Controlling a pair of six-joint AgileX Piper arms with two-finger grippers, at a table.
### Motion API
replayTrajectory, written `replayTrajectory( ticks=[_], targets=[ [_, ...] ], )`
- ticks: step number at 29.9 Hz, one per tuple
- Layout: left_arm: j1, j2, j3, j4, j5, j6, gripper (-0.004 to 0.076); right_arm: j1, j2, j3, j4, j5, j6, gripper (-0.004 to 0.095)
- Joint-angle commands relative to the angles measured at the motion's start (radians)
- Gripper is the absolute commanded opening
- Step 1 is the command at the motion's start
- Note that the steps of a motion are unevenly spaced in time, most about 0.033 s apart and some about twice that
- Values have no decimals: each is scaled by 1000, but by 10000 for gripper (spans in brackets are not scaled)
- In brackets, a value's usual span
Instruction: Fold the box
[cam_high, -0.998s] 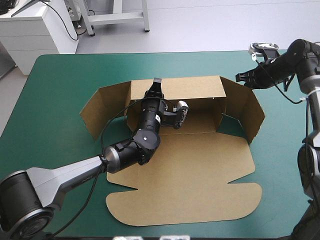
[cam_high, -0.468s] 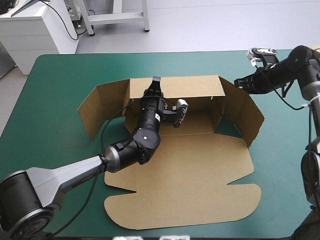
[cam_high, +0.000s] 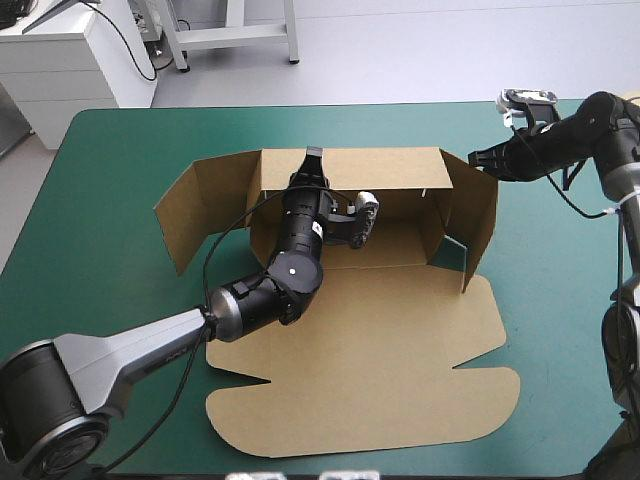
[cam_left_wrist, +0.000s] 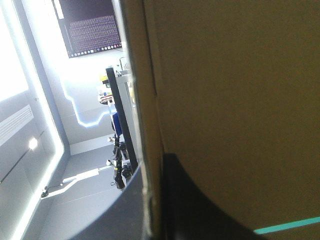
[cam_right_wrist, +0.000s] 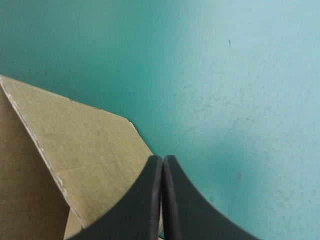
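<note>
The brown cut-board box (cam_high: 400, 340) lies mid-table on the teal-green cover (cam_high: 110, 160), with its back wall and both side flaps raised and its lid panel flat toward the near edge. The left gripper (cam_high: 312, 160) reaches over the box's floor and is clamped on the back wall's top edge. The right gripper (cam_high: 480, 157), its fingers pressed together on nothing, is just beside the right flap's upper outer corner.

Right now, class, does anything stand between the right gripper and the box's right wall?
Nothing visible does. The right gripper, shut, sits just outside the top corner of the raised right wall of the box, with no other thing between them; whether it touches cannot be told.
</note>
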Motion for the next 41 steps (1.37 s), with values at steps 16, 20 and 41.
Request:
replayTrajectory(
  ticks=[16,20,41],
  targets=[
    [-4,-48,-38,95,42,-46,-8,-4,-242,428,366,-322,-471,-19],
    [-4,-48,-38,85,42,-46,-8,-4,-328,520,439,-361,-632,-19],
    [-4,-48,-38,98,44,-147,-8,-4,-401,636,495,-263,-940,333]
  ],
)
